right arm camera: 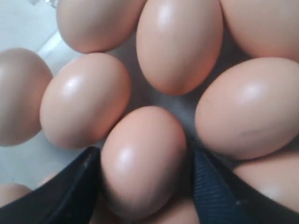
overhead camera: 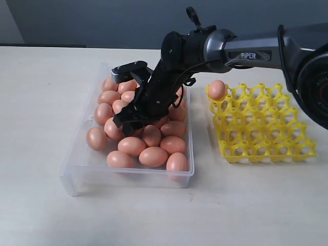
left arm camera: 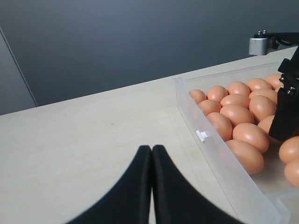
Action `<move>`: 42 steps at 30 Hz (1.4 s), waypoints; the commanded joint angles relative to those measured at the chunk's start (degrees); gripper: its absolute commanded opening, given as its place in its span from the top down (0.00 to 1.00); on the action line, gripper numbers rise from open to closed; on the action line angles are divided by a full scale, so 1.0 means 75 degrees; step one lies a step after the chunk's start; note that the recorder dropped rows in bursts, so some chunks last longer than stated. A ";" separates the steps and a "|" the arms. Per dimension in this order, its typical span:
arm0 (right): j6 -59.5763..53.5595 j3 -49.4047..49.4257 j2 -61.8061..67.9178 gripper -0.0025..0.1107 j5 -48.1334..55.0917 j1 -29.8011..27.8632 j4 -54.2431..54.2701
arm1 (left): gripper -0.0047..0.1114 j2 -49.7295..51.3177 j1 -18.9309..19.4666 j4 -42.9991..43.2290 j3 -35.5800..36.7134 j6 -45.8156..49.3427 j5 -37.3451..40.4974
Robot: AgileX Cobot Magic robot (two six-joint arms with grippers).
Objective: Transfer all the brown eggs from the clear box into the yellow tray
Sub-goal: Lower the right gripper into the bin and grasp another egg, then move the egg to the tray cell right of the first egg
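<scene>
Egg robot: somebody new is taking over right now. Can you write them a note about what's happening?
Grippers: the left gripper is shut and empty, above the table beside the clear box. The right gripper is open, down in the box, with a finger on either side of one brown egg, which is not lifted yet.
Done: one tray egg sits in a corner cup of the yellow tray.
Left: the other brown eggs lie piled in the box; every other cup is empty.
</scene>
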 commanded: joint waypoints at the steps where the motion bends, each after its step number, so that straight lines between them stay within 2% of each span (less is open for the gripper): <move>1: -0.0070 -0.0098 -0.0019 0.62 -0.0073 -0.0007 0.0021 | 0.96 -0.0003 -0.0004 -0.0002 -0.0006 -0.0023 -0.0117; 3: -0.0070 -0.0098 -0.0091 0.75 -0.0105 -0.0007 0.0028 | 0.96 -0.0003 -0.0004 -0.0002 -0.0006 -0.0023 -0.0117; 8: -0.0070 -0.0098 -0.0366 0.97 -0.0193 -0.0021 -0.0001 | 0.96 -0.0003 -0.0004 -0.0002 -0.0006 -0.0023 -0.0117; 13: -0.0070 -0.0046 -0.0994 0.98 -0.1135 -0.0021 0.0205 | 0.96 -0.0003 -0.0004 -0.0002 -0.0006 -0.0023 -0.0117; 15: -0.0070 0.0426 -0.1483 0.98 -0.2298 -0.0021 0.0520 | 0.96 -0.0003 -0.0004 -0.0002 -0.0006 -0.0023 -0.0117; 16: -0.0070 0.1122 -0.1967 0.98 -0.3357 -0.0021 0.0707 | 0.96 -0.0003 -0.0004 -0.0002 -0.0006 -0.0023 -0.0117; 17: -0.0070 0.1470 -0.2179 0.98 -0.3824 -0.0021 0.0743 | 0.96 -0.0003 -0.0004 -0.0002 -0.0006 -0.0023 -0.0117; 19: -0.0070 0.3029 -0.2965 0.98 -0.5807 -0.0021 0.1040 | 0.96 -0.0003 -0.0004 -0.0002 -0.0006 -0.0023 -0.0117; 21: -0.0070 0.4856 -0.3876 0.98 -0.8796 -0.0021 0.1443 | 0.96 -0.0003 -0.0004 -0.0002 -0.0006 -0.0023 -0.0117; 23: -0.0070 0.6006 -0.4292 0.98 -1.0716 -0.0038 0.1776 | 0.96 -0.0003 -0.0004 -0.0002 -0.0006 -0.0023 -0.0117; 24: -0.0070 0.6378 -0.4368 0.98 -1.1105 -0.0190 0.1837 | 0.96 -0.0003 -0.0004 -0.0002 -0.0006 -0.0023 -0.0117; 32: 0.0247 0.6665 -0.4095 0.98 -0.9961 -0.1986 0.1413 | 0.96 -0.0003 -0.0004 -0.0002 -0.0006 -0.0023 -0.0102; 36: 0.1500 0.6665 -0.3896 0.98 -0.9577 -0.2608 -0.0138 | 0.96 -0.0003 -0.0004 -0.0002 -0.0006 -0.0023 -0.0102; 42: 0.3831 0.6665 -0.3340 0.98 -0.9715 -0.3049 -0.3103 | 0.96 -0.0003 -0.0004 -0.0002 -0.0006 -0.0023 -0.0102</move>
